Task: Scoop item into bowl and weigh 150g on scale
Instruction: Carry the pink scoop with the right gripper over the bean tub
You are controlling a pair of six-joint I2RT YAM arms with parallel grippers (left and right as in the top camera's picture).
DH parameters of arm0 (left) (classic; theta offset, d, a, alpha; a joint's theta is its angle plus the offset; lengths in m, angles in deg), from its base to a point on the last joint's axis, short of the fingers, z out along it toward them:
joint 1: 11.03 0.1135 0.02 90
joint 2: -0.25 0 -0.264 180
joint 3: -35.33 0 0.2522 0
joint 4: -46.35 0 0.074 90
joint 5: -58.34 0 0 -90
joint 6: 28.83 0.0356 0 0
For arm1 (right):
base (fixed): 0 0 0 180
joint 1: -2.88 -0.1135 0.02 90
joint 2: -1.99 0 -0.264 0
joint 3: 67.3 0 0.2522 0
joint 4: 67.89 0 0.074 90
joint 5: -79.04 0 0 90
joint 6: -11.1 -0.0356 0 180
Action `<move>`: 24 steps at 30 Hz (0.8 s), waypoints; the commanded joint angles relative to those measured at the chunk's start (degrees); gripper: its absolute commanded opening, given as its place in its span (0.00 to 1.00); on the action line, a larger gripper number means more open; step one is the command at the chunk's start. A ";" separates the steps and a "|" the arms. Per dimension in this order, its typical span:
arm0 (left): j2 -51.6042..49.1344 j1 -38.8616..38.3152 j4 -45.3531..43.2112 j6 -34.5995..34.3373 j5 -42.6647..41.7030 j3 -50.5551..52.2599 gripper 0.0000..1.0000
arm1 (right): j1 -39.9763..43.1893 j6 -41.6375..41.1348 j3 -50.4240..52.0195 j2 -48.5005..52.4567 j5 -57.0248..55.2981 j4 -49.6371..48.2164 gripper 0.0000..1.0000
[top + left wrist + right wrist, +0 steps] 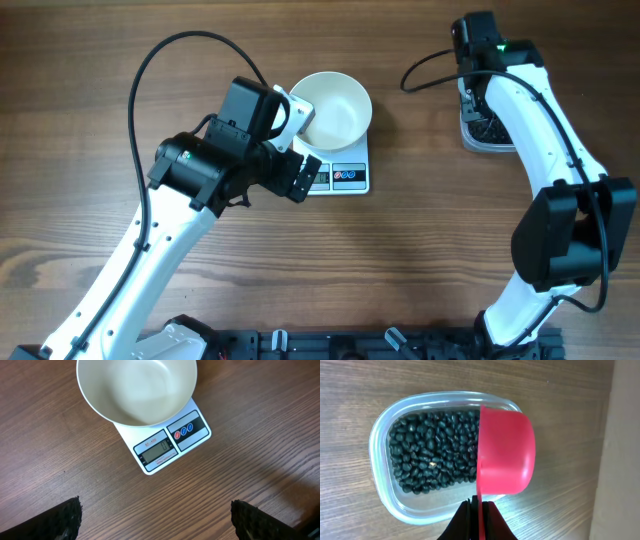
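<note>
Scoop (506, 455): pink, clamped by right gripper (479, 510); handle laid 6 to 12 o'clock.
Beans (430, 455): heaped in clear tub (379, 475), at 9 o'clock of scoop cup.
Left gripper (160, 522): spread wide, nothing held.
Bowl (335, 105): empty, seated on scale (348, 178), at 9 o'clock of tub overhead.

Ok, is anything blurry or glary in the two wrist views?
Left wrist: bowl and scale sharp, soft sheen on the wood at right, fingertips dark and blurred. Right wrist: beans crisp, pink scoop evenly lit, pale blur down the right edge.
</note>
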 commanded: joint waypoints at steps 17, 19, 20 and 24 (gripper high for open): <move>0.31 0.17 -0.13 -0.15 0.35 0.15 1.00 | 0.13 5.16 0.42 0.76 15.98 6.05 0.04; 0.31 0.17 -0.13 -0.13 0.35 0.15 1.00 | 0.13 5.14 0.42 0.76 17.81 6.21 0.04; 0.31 0.17 -0.13 -0.13 0.35 0.15 1.00 | 0.13 5.18 0.42 0.76 18.56 6.38 0.04; 0.31 0.17 -0.13 -0.13 0.35 0.15 1.00 | 0.13 6.40 0.35 0.76 22.56 6.60 0.04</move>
